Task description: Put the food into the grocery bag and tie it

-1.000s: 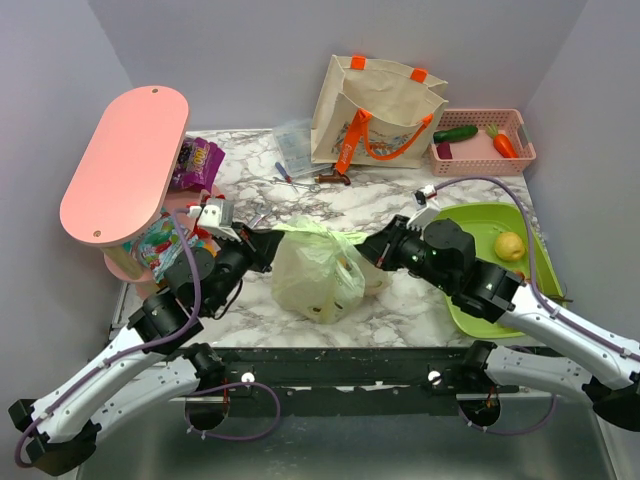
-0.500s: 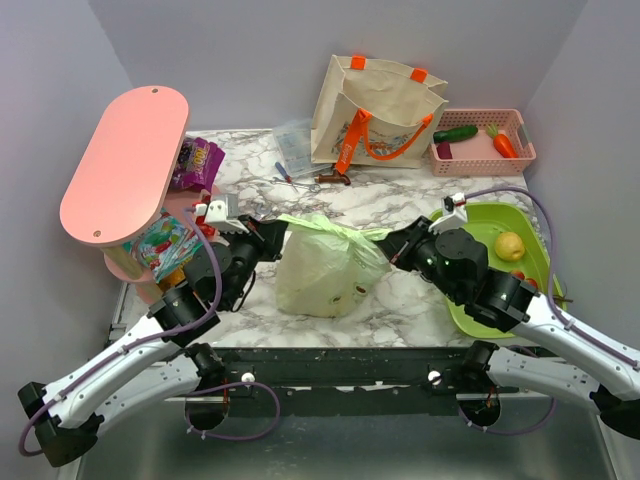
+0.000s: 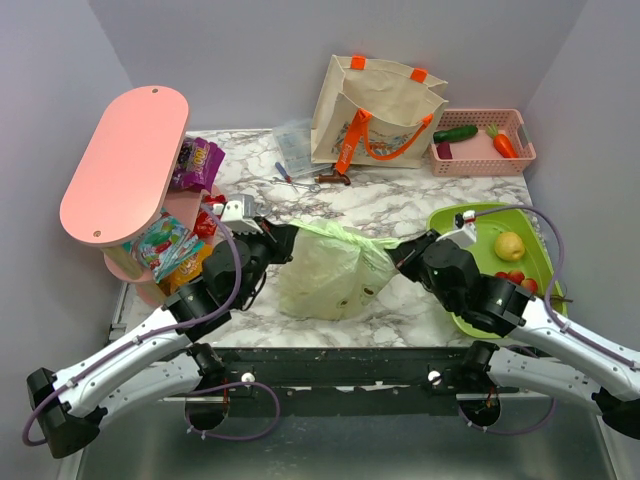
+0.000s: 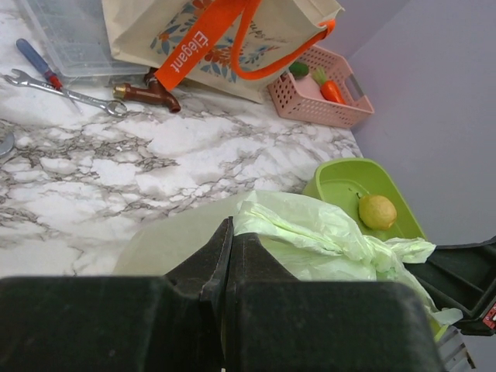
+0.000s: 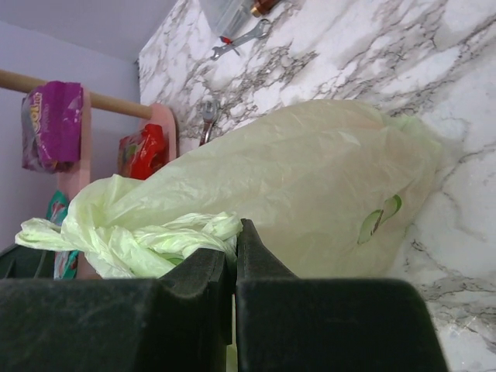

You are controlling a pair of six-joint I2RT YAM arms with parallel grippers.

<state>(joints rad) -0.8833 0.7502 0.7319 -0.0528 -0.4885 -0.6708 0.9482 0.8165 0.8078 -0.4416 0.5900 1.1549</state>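
Observation:
The pale green grocery bag [image 3: 325,275] sits bulging at the table's front centre, its handles twisted together across its top. My left gripper [image 3: 287,236] is shut on the bag's left handle [image 4: 310,232]. My right gripper [image 3: 398,256] is shut on the right handle [image 5: 155,236]. Both handles are pulled taut and away from each other. A yellow citrus fruit [image 3: 509,246] lies on the green tray [image 3: 480,222], also in the left wrist view [image 4: 377,211]. Red fruit [image 3: 512,278] lies beside it. The bag's contents are hidden.
A beige tote with orange handles [image 3: 378,108] stands at the back. A pink basket [image 3: 478,152] with cucumber and carrot is at back right. A pink shelf [image 3: 125,160] with snack packets stands at left. A wrench [image 4: 66,91], screwdriver and clear box lie behind the bag.
The right gripper pulled away from the left, stretching the handles sideways over the bag. The bag went from slumped to stretched wide, and the right arm drew back toward the tray.

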